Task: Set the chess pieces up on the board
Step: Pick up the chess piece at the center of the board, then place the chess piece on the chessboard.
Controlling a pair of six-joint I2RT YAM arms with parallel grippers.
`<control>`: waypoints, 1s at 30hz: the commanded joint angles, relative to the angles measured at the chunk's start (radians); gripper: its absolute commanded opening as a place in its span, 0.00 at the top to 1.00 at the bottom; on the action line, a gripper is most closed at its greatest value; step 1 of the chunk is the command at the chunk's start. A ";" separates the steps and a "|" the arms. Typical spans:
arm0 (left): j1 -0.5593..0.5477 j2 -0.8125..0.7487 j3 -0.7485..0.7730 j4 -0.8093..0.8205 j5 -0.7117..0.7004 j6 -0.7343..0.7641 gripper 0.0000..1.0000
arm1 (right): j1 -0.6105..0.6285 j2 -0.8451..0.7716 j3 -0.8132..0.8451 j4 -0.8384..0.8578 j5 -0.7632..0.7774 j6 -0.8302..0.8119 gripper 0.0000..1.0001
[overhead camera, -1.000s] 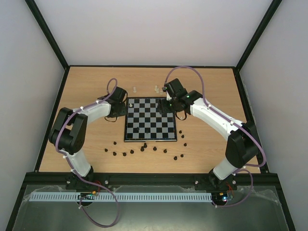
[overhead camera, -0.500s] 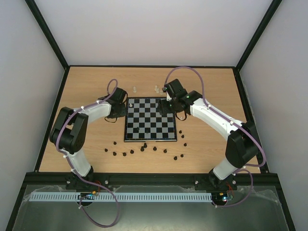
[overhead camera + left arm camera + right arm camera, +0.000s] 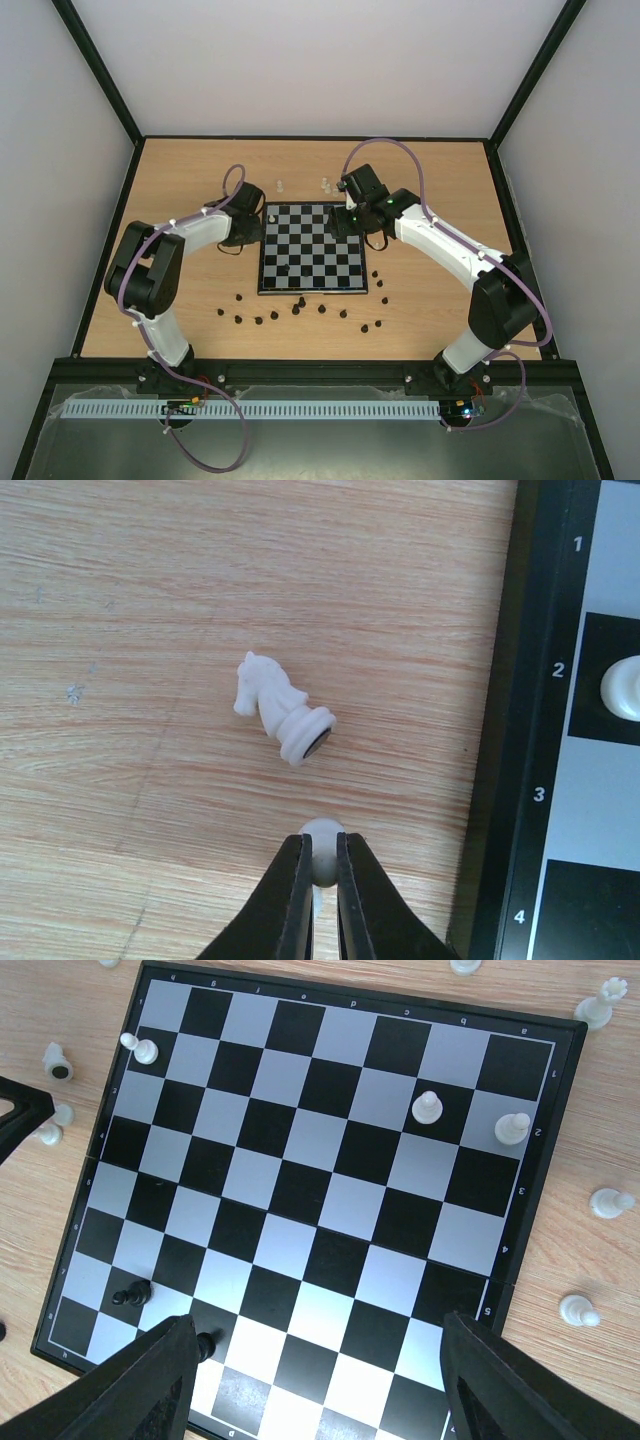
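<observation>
In the top view, your left end effector (image 3: 260,223) is sitting at the board's (image 3: 312,262) upper-left corner, while the right end effector (image 3: 352,208) is hovering over its upper right. Black pieces (image 3: 300,308) are lying scattered on the worktop (image 3: 180,190) below the board, so most of the set-up is still waiting.

In the left wrist view, the jaws, wider a second ago, are now pinching a white pawn (image 3: 322,832) just off the board's edge, so I judge you are ready to lift. A toppled knight (image 3: 280,708) is lying just above, apart.

In the right wrist view, the right jaws are standing wide and holding nothing, above a sparsely filled board.
</observation>
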 commanded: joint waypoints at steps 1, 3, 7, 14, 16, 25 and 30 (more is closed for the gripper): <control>0.008 0.016 0.040 -0.050 -0.013 0.011 0.96 | 0.005 0.004 -0.013 -0.008 -0.004 0.002 0.33; 0.007 0.000 0.065 -0.069 -0.005 0.016 0.96 | 0.006 0.003 -0.011 -0.009 -0.002 0.002 0.33; -0.003 -0.024 0.132 -0.120 0.019 0.030 0.96 | 0.006 -0.011 -0.010 -0.011 0.007 0.004 0.33; -0.097 0.011 0.301 -0.220 0.042 0.040 0.95 | 0.004 -0.069 -0.010 -0.020 0.064 0.008 0.33; -0.127 0.034 0.348 -0.241 0.038 0.041 0.95 | 0.002 -0.084 -0.009 -0.023 0.079 0.010 0.33; -0.186 0.167 0.477 -0.271 0.045 0.040 0.94 | 0.000 -0.114 -0.016 -0.023 0.102 0.014 0.33; -0.178 0.230 0.517 -0.275 0.030 0.044 0.93 | 0.000 -0.106 -0.018 -0.019 0.094 0.014 0.33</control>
